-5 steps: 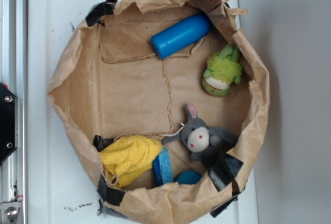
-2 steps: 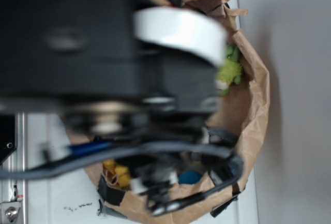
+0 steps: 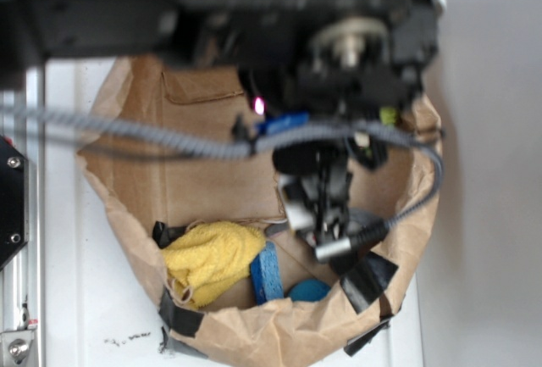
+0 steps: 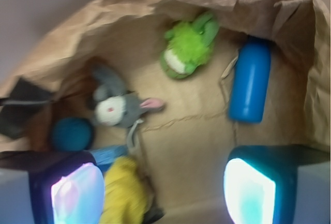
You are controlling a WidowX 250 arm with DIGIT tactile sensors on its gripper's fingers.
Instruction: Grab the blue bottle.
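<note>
The blue bottle [image 4: 251, 81] is a smooth bright blue cylinder lying on the bag floor against the paper wall, at the upper right of the wrist view. My gripper [image 4: 163, 193] hangs above the bag's floor, open, with brown paper and part of the yellow cloth between its two lit pads [image 4: 77, 195]. The bottle lies well ahead of the right pad, untouched. In the exterior view my gripper [image 3: 320, 214] hangs over the bag's right half, and the blurred arm hides the bottle.
A crumpled brown paper bag [image 3: 118, 206] walls everything in. Inside lie a green plush [image 4: 186, 48], a grey plush [image 4: 116, 107], a teal ball [image 4: 71, 133], a yellow cloth [image 3: 212, 257] and a blue sponge strip [image 3: 269, 272]. Black tape [image 3: 364, 280] patches the rim.
The arm has swung into view over the bag, then shifted up and right, uncovering the lower left. The things in the bag have not visibly moved.
</note>
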